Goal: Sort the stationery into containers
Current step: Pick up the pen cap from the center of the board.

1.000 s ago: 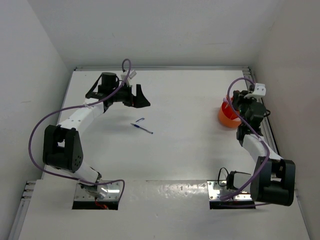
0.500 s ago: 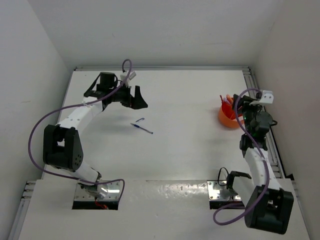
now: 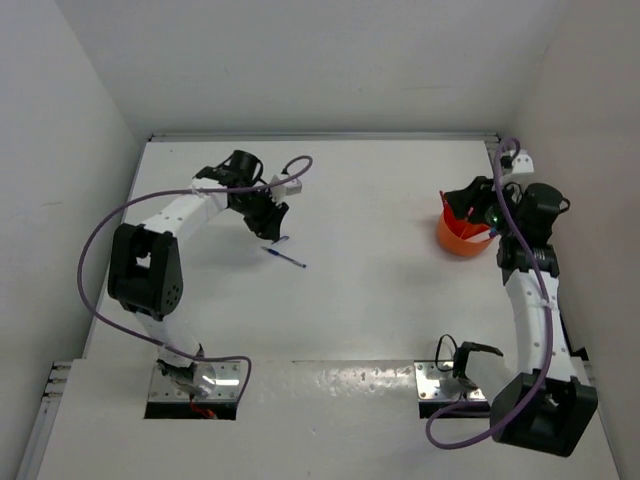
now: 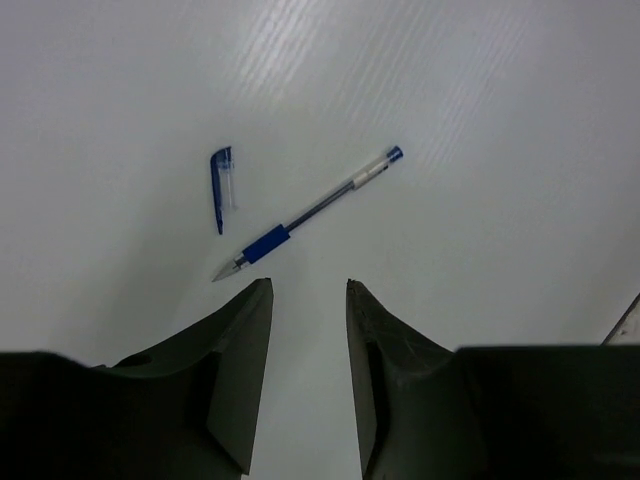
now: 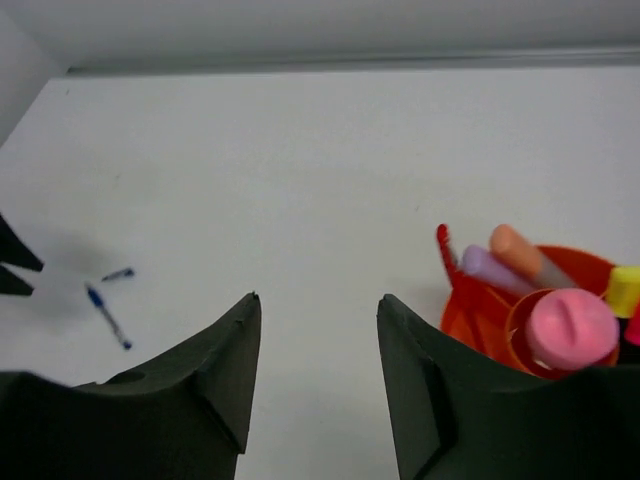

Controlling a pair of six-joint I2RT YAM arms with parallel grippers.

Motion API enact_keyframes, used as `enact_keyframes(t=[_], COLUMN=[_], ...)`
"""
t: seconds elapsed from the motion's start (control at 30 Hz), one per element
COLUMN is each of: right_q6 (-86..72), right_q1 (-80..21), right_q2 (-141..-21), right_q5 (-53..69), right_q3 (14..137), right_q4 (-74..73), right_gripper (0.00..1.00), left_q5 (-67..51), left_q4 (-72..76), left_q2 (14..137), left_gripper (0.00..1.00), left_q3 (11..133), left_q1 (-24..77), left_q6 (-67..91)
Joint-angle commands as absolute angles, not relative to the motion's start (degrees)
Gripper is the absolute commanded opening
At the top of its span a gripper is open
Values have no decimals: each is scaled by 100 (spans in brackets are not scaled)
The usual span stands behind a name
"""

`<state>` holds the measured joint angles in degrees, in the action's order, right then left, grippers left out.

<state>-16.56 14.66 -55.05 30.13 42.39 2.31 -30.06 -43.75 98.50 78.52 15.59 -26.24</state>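
Note:
A blue pen (image 4: 305, 212) lies uncapped on the white table, its blue cap (image 4: 222, 185) just beside it. My left gripper (image 4: 308, 285) hovers right before the pen's tip, open by a narrow gap with nothing between the jaws; in the top view the left gripper (image 3: 271, 228) is just above the pen (image 3: 286, 258). The orange bowl (image 3: 458, 240) at the right holds a pink-capped bottle (image 5: 572, 328), a lilac marker (image 5: 488, 267), an orange marker (image 5: 520, 252) and a red pen (image 5: 443, 246). My right gripper (image 5: 320, 298) stands open and empty above the bowl (image 5: 470, 320).
White walls close in the table on the left, back and right. A metal rail (image 3: 500, 150) runs along the table's right edge behind the right arm. The left arm's purple cable (image 3: 100, 240) loops out to the left.
The left gripper swung in and down toward the pen and narrowed its jaws. The right gripper let go over the bowl, opened and rose a little.

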Motion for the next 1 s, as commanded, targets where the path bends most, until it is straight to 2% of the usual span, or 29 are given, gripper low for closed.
enact_keyframes(t=[0.0,0.1,0.43,0.97], right_q6=[-1170,-888,-756,-633], right_q1=[1231,1099,853,844], right_q2=[-5809,-5959,-6100,-6082], right_q5=[3709,3727,3674,3621], right_q3=[4736,4825,4825,4729], right_q4=[-1351,-1660,-1793,-1925], right_gripper=[50,52,50,53], left_q5=[-2681,-2436,-1785,-1433], left_q4=[-4877,-4844,-4491,-4254], left_q2=[9896,9967,10898,11882], left_gripper=[41,40,37,43], left_q3=[7840,7752,8631,9096], left_q1=[1748,2003,2180,2364], left_q6=[-3409,-3770,-3050,-2646])
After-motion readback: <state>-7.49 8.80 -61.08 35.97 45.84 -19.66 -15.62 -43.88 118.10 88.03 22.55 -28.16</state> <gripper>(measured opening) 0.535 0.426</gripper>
